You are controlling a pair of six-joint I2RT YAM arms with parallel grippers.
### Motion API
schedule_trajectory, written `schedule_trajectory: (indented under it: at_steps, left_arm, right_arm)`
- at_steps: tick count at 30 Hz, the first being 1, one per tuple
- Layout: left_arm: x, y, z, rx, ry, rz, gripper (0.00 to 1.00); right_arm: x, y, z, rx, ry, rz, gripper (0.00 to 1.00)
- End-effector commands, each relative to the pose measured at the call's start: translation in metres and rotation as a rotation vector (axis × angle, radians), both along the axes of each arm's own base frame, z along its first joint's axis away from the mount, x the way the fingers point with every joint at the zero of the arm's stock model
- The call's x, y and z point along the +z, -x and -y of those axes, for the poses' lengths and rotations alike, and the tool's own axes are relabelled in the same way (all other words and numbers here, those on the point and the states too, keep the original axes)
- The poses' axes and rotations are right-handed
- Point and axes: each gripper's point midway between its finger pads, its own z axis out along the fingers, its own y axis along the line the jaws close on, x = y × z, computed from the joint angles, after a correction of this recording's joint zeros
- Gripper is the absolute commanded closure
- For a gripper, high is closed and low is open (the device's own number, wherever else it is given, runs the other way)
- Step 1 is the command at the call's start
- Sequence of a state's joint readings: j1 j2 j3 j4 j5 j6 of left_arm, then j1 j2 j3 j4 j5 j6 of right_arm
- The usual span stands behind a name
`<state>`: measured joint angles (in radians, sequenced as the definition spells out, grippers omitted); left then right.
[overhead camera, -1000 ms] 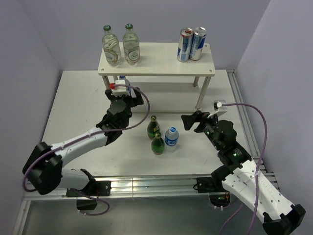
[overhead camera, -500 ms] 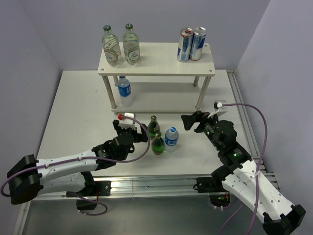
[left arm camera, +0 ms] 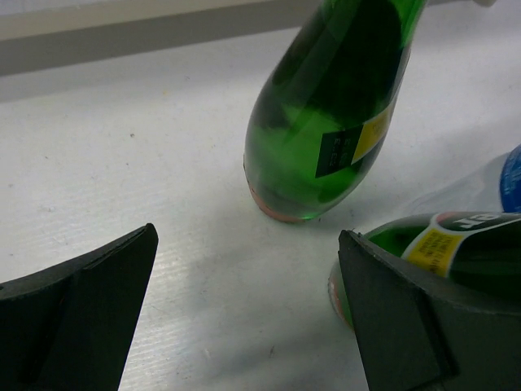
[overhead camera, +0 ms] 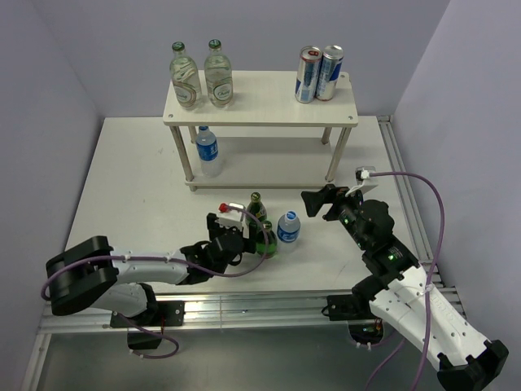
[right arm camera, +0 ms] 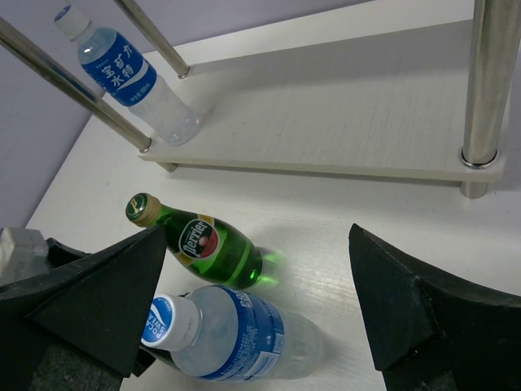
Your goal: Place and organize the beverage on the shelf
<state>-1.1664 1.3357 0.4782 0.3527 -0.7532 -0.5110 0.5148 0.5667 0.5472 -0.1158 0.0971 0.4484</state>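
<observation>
The shelf [overhead camera: 260,99] stands at the back, with two clear glass bottles [overhead camera: 202,77] and two cans [overhead camera: 319,73] on its top. A blue-label water bottle [overhead camera: 207,151] stands on its lower board [right arm camera: 326,106] and also shows in the right wrist view [right arm camera: 130,77]. On the table stand two green bottles, far [overhead camera: 256,210] and near [overhead camera: 263,239], and a water bottle [overhead camera: 286,228]. My left gripper [overhead camera: 252,239] is open and empty, low at the near green bottle [left arm camera: 444,244], which is just outside its right finger. My right gripper [overhead camera: 313,202] is open and empty, right of the group.
In the right wrist view the far green bottle [right arm camera: 203,244] and the table water bottle [right arm camera: 220,334] stand in front of the shelf's front legs [right arm camera: 480,90]. A metal rail [overhead camera: 244,305] runs along the table's near edge.
My left arm has drawn back from the shelf's lower tier, leaving the water bottle there, and swung down to the green bottles on the table. The right arm has not moved.
</observation>
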Motion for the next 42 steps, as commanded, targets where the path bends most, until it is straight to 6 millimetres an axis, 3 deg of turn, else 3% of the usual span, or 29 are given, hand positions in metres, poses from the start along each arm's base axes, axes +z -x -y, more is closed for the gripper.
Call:
schedule_trajectory:
  at_steps: [1, 24, 33, 36, 37, 38, 40, 42]
  left_arm:
    - [0.014, -0.002, 0.029, -0.035, 0.104, 0.016, 0.01]
    - [0.000, -0.036, 0.084, -0.042, 0.106, 0.079, 0.03]
    - [-0.004, -0.056, 0.082, -0.004, 0.104, 0.095, 0.34]
    - [-0.006, -0.063, 0.083, 0.001, 0.091, 0.103, 0.53]
    - [-0.006, -0.064, 0.083, 0.003, 0.090, 0.107, 0.69]
    - [-0.003, -0.065, 0.086, 0.002, 0.094, 0.112, 0.76]
    - [-0.003, -0.068, 0.086, 0.008, 0.085, 0.117, 1.00]
    - [0.003, -0.068, 0.088, 0.001, 0.088, 0.131, 1.00]
  right_arm:
    - [0.005, -0.001, -0.002, 0.001, -0.011, 0.025, 0.00]
    - [0.004, -0.001, -0.005, 0.018, -0.015, 0.024, 0.00]
    - [0.004, -0.001, -0.006, 0.024, -0.017, 0.022, 0.00]
    - [0.004, -0.001, -0.006, 0.024, -0.017, 0.022, 0.00]
    - [0.003, -0.001, -0.007, 0.025, -0.016, 0.020, 0.00]
    - [0.004, -0.001, -0.006, 0.024, -0.017, 0.023, 0.00]
    - [0.004, -0.001, -0.006, 0.024, -0.016, 0.021, 0.00]
    - [0.004, -0.001, -0.006, 0.022, -0.016, 0.021, 0.00]
